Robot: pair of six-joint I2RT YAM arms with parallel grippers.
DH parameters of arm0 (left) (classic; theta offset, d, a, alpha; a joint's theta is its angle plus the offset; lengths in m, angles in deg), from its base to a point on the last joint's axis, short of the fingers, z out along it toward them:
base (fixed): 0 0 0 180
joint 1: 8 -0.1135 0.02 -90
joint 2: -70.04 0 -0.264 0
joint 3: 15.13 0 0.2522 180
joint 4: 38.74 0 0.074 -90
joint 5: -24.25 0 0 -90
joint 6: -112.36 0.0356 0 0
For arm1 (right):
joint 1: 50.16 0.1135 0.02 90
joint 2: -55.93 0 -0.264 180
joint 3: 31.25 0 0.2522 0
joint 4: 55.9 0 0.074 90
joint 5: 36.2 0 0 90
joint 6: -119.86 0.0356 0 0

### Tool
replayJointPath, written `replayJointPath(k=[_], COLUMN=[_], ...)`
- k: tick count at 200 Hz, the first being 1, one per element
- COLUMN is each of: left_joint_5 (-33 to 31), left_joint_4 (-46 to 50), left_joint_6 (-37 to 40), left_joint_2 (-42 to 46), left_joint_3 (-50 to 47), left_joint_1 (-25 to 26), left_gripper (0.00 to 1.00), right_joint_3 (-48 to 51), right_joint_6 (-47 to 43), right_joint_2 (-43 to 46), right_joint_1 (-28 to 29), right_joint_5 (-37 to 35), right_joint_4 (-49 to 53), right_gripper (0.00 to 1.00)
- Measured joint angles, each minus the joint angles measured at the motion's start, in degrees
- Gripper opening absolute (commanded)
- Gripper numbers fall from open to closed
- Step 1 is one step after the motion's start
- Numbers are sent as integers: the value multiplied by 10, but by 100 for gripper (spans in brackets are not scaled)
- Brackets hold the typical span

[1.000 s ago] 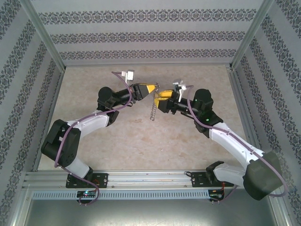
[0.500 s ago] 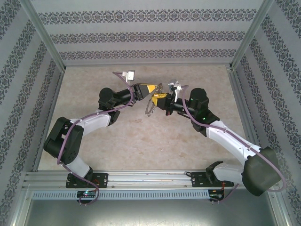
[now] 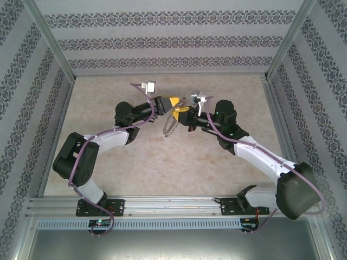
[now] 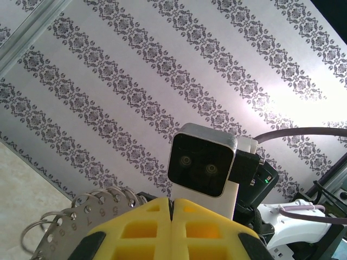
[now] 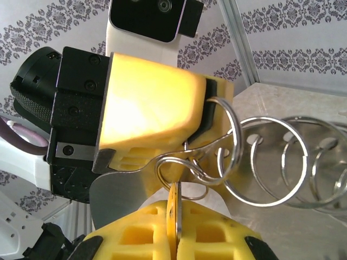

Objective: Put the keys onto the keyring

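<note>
Right pincer (image 3: pixel 181 112) shifted left, clamps key (image 5: pixel 174 210) | left pincer (image 3: pixel 177 102) grips keyring (image 3: pixel 169 128)

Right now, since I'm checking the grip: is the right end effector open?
No, the right end effector has its yellow fingers pressed shut on a thin brass-coloured strip.

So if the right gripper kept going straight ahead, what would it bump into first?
Probably the keyring, its loops hanging right before the right gripper, then the yellow fingers of the left gripper holding it. Depth is hard to judge.
</note>
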Motion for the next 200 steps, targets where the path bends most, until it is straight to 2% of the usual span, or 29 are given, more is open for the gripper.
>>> replayJointPath(k=[10,25,45,58,83,122,151,200], left_joint_5=[-3,-4,-6,-6,-5,-5,-3,-3], left_joint_4=[0,-1,-3,-4,-4,-4,-4,-4], left_joint_6=[0,0,0,0,0,0,0,0], left_joint_2=[0,0,-1,-1,-1,-7,-11,-11], left_joint_3=[0,0,0,0,0,4,7,7], left_joint_1=[0,0,0,0,0,0,0,0], left_gripper=[0,0,0,0,0,0,0,0], right_joint_3=[0,0,1,3,26,67,71,29], right_joint_6=[8,19,30,35,44,57,71,135], right_joint_2=[-3,-10,-12,-9,21,120,171,106], right_joint_1=[0,-2,-4,-7,-22,-69,-97,-101], right_joint_5=[2,5,10,12,14,15,12,4], right_joint_4=[-5,-16,-16,-17,-13,3,4,-11], right_gripper=[5,19,29,39,50,56,56,48])
